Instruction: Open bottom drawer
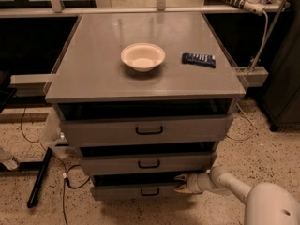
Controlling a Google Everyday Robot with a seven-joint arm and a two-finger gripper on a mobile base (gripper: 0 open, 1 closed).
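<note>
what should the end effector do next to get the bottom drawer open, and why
Probably pull outward. The end effector sits low at the right end of the bottom drawer front, right of its small black handle and not on it, but it likely has hold of the drawer's edge.
</note>
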